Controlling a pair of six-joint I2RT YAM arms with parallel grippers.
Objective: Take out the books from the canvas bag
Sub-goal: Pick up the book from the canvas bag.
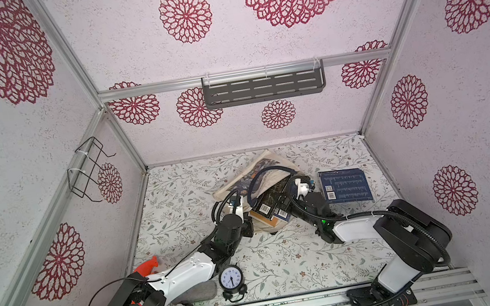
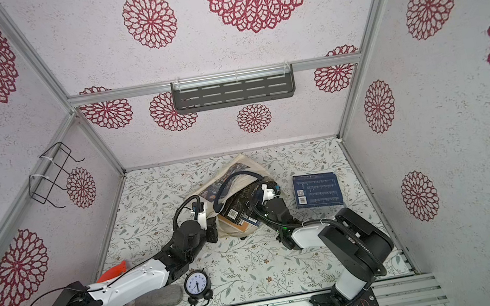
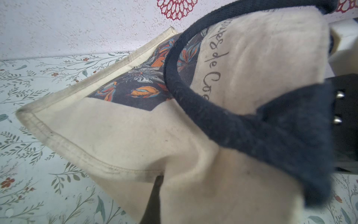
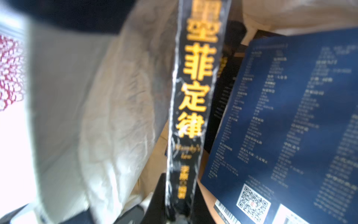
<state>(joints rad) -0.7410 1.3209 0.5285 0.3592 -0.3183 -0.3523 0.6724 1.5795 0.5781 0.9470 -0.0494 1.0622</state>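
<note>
1. The canvas bag (image 1: 266,162) lies slumped on its side toward the back middle of the floral table (image 1: 178,204). Its printed side faces up and its mouth faces the arms. A navy strap handle (image 1: 260,176) loops over the cloth.
2. The books (image 1: 270,208) stick out of that mouth in a loose stack. The black book (image 1: 266,203), with a white barcode and gold spine lettering, lies on top. An orange-tan book (image 1: 264,219) lies under it at the near edge.
3. The right wrist view shows an inner navy book (image 4: 290,116) leaning just beside the black spine, inside the cloth.
4. A navy book (image 1: 345,186) lies flat on the table outside the bag, on the right arm's side, barcode up.
5. The right gripper (image 4: 178,194) reaches into the mouth and pinches the black book at the end of its spine.
6. The left gripper (image 1: 246,226) is pressed together on the bag's cloth at the mouth edge, beside the handle's base.
7. Near the front, by the left arm, stand an alarm clock (image 1: 231,280) and an orange toy (image 1: 148,265).
8. A grey slotted shelf (image 1: 263,89) hangs on the back wall, and a wire rack (image 1: 89,168) hangs on the side wall.
</note>
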